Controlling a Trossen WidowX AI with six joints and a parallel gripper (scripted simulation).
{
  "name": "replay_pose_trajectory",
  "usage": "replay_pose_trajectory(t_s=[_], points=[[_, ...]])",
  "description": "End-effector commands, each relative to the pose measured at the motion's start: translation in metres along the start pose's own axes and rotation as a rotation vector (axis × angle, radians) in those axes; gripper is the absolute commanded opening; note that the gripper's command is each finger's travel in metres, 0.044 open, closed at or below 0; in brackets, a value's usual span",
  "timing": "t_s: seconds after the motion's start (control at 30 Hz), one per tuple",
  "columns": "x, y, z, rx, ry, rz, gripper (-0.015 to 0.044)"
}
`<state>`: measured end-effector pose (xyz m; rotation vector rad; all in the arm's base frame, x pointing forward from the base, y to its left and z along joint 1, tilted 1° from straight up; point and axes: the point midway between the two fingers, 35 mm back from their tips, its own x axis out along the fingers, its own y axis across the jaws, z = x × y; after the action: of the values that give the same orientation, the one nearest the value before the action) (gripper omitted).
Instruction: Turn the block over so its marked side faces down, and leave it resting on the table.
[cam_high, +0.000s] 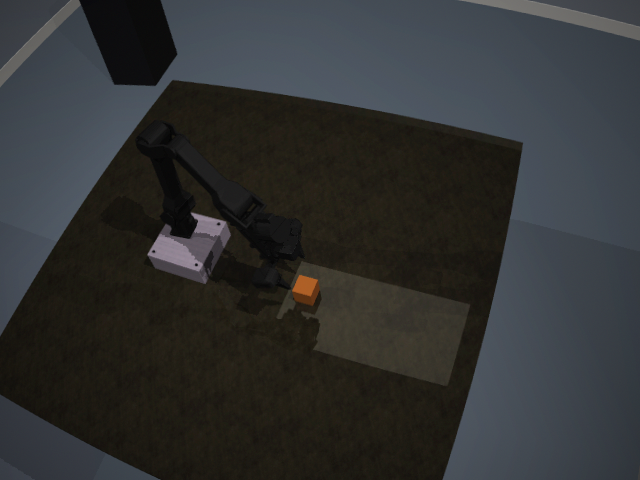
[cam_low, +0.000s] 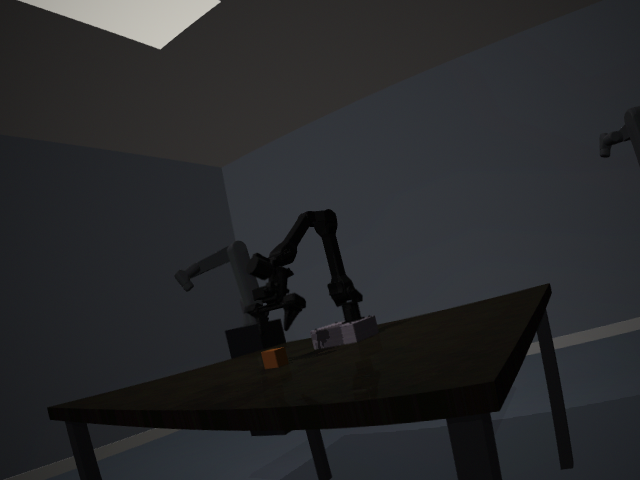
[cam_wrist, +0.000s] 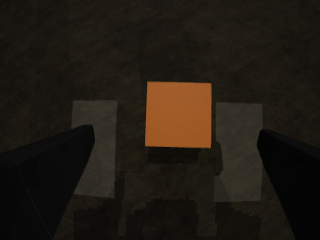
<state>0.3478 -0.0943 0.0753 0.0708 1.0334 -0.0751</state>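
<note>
Orange cube-shaped block (cam_high: 306, 289) (cam_low: 273, 357) (cam_wrist: 179, 115), resting on dark brown table (cam_high: 361, 180) (cam_low: 413, 361) (cam_wrist: 175, 45); black two-fingered hand (cam_high: 296, 272) (cam_low: 275, 338) (cam_wrist: 176, 135) above, spread wide, empty, presumably for clearance.

Block (cam_high: 305, 289) (cam_low: 273, 357) (cam_wrist: 179, 115) on table (cam_high: 361, 191) (cam_low: 413, 356) (cam_wrist: 170, 40), before arm base (cam_high: 175, 253) (cam_low: 336, 336)

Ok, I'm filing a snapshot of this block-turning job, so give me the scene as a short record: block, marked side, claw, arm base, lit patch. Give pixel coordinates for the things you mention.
block: orange cube (cam_high: 305, 289) (cam_low: 273, 357) (cam_wrist: 179, 115), resting on the table (cam_high: 361, 180) (cam_low: 423, 361)
marked side: cannot tell; no mark shows on the visible faces
claw: the claw (cam_high: 296, 272) (cam_low: 273, 330) (cam_wrist: 176, 135) is open, with nothing gripped
arm base: pale box (cam_high: 175, 253) (cam_low: 336, 335) on the table
lit patch: pale four-sided area (cam_high: 392, 325) on the tabletop, with the block at one end
</note>
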Motion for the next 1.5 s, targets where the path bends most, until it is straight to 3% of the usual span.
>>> replay_pose_trajectory(t_s=[0.0, 0.43, 0.67, 0.8, 1.47], points=[[0.000, -0.001, 0.014, -0.006, 0.091, 0.005, 0.0440], [-0.007, -0.002, 0.040, -0.006, 0.478, -0.013, 0.0440], [-0.005, -0.002, 0.039, -0.006, 0.483, -0.013, 0.0440], [0.024, -0.002, 0.024, -0.006, 0.483, -0.013, 0.0440], [0.047, -0.002, 0.013, -0.006, 0.483, -0.013, 0.0440]])
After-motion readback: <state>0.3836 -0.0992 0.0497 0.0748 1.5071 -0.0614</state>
